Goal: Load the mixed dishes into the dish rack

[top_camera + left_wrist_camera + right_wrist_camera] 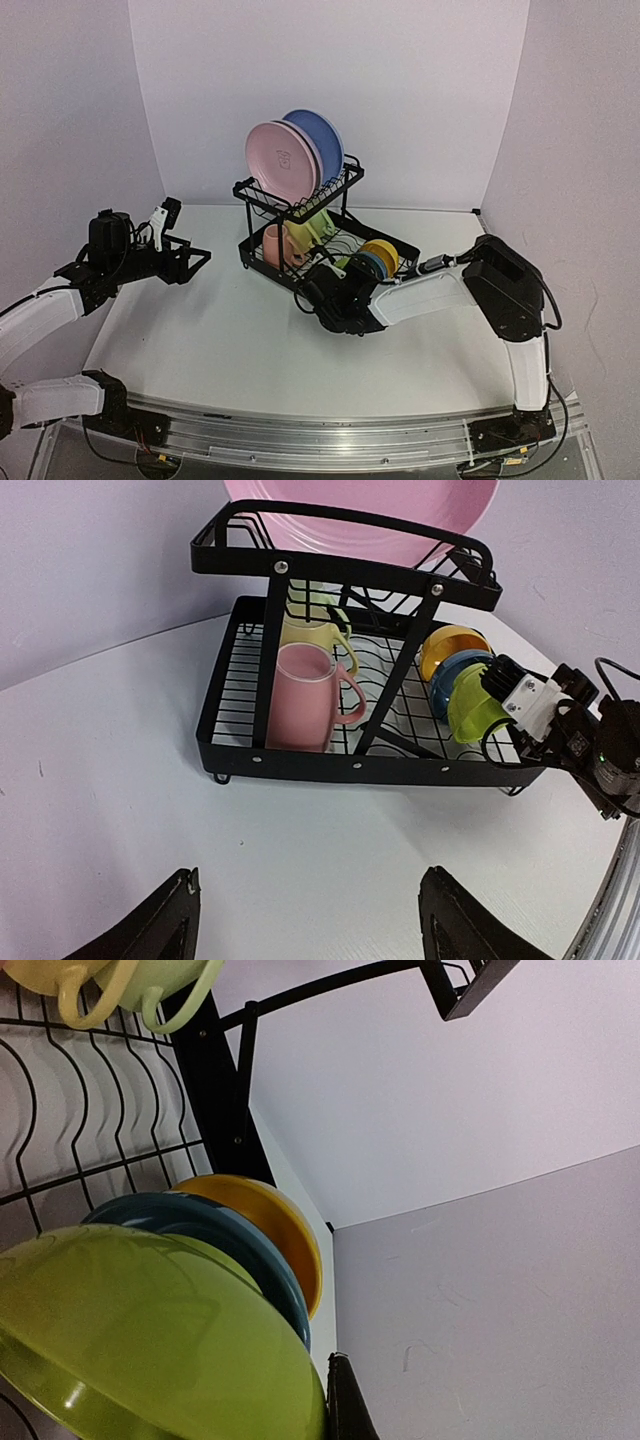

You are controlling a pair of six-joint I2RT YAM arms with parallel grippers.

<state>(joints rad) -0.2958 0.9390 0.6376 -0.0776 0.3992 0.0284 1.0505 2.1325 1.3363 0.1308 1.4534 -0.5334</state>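
3 bowls sit in the rack point(300, 765). The right gripper point(497, 687) pinches the lime bowl point(468, 708), with the blue bowl point(450, 672) and yellow bowl point(450, 642) just beyond it. The left gripper point(310, 920) is spread and empty.

This is looking like a robotics lab test booth: plain pale wall panels point(400, 80) are enclosing a white desk point(230, 340), while a left arm point(38, 318) and right arm point(425, 297) are sitting bolted to an aluminium rail point(330, 438), cables point(135, 448) trailing
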